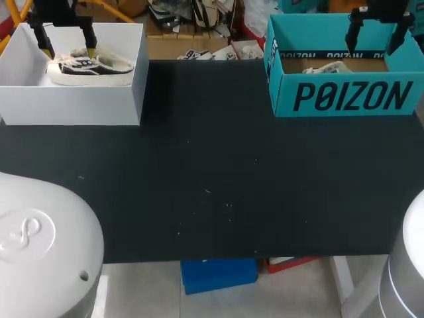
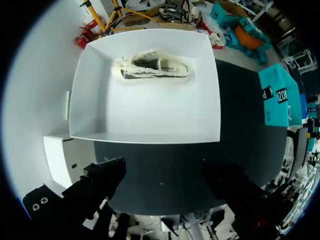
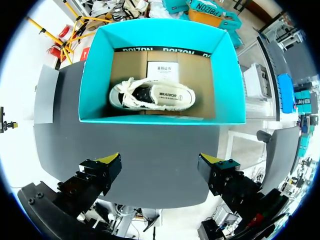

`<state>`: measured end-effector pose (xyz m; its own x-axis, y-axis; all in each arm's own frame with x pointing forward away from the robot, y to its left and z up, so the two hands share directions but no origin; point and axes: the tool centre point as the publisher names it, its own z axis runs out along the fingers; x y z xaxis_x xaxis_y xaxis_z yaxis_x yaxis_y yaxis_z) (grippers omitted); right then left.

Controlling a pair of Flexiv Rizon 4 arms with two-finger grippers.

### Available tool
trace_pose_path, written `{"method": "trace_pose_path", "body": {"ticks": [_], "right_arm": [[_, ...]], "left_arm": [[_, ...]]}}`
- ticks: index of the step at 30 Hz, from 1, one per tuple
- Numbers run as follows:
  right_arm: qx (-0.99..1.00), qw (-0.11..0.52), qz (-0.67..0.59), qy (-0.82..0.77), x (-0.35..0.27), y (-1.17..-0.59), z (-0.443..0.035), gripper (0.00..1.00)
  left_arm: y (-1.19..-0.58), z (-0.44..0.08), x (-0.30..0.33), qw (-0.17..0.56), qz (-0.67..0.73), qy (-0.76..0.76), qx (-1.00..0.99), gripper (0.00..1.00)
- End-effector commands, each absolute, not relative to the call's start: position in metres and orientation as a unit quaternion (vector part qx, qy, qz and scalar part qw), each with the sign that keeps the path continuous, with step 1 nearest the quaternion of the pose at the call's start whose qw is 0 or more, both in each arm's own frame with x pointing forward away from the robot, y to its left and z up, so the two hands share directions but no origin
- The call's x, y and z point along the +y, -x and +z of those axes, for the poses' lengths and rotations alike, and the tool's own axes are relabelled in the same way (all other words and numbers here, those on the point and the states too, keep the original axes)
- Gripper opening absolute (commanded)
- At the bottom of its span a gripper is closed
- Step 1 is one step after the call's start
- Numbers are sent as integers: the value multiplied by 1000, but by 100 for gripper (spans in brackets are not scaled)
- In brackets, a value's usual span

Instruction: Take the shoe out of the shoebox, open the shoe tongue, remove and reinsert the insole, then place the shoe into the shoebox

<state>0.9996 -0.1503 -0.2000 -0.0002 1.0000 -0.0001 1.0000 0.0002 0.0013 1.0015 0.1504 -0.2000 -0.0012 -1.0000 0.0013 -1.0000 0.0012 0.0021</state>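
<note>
A cream and black shoe sits upright in the white shoebox at the table's far left. My left gripper hangs open above it. In the left wrist view that shoe rests against the box's far wall, well ahead of the left gripper. A white shoe lies in the teal shoebox at the far right, on a brown cardboard floor. My right gripper is open above the box's near side. The head view shows only part of this shoe under the right gripper.
The black table stretches between and in front of the two boxes, with only small specks on it. Both boxes stand against its far edge. My arms' white bases fill the near corners of the head view.
</note>
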Motion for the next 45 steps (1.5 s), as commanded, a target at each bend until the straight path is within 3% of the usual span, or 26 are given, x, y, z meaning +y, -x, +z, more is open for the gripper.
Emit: {"method": "trace_pose_path", "body": {"ticks": [1, 22, 23, 25, 32, 45], "right_arm": [[707, 0, 0, -707, -150, -1000, -200, 100], [707, 0, 0, -707, -150, -1000, -200, 100], [707, 0, 0, -707, -150, -1000, -200, 100], [707, 0, 0, -707, -150, -1000, -200, 100], [707, 0, 0, -707, -150, -1000, -200, 100], [707, 0, 0, -707, -150, -1000, -200, 100]], "left_arm": [[-1002, -200, 150, 1, 0, -707, -708, 100], [-1002, -200, 150, 1, 0, -707, -708, 100], [-1003, -199, 152, 10, 14, -686, -727, 100], [-1009, -200, 156, -44, -8, -641, -766, 100], [-1035, -208, 180, -52, 1, -479, -876, 100], [-1088, -221, 223, 44, 9, -98, -994, 100]]}}
